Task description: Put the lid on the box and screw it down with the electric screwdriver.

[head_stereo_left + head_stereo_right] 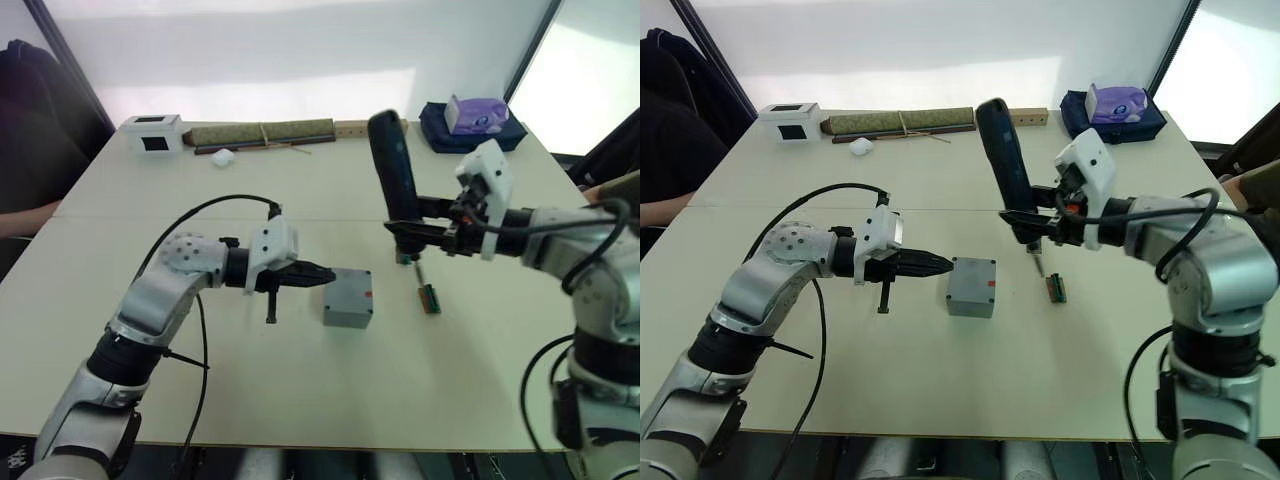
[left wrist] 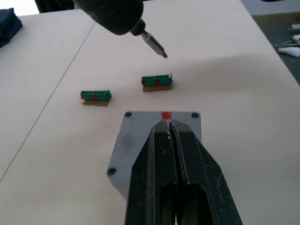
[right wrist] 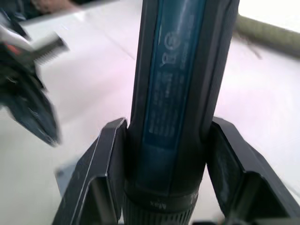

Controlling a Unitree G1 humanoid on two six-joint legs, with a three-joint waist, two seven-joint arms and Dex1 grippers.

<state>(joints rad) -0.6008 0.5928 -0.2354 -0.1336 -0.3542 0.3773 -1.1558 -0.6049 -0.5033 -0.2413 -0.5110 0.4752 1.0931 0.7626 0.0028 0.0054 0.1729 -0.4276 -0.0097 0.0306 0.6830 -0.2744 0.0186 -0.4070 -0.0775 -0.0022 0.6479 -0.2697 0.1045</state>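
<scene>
The grey box stands mid-table with a red mark on its right side. The lid lies flat on top, with screw holes at its corners. My left gripper is shut and empty, and its tips lie at the lid's left edge. My right gripper is shut on the electric screwdriver. It holds the tool nearly upright, with the bit pointing down above the table just right of the box.
Two small green connector strips lie right of the box, under the screwdriver. Along the far edge are a white box with a black window, a rolled mat and a purple tissue box. A person sits at the far left.
</scene>
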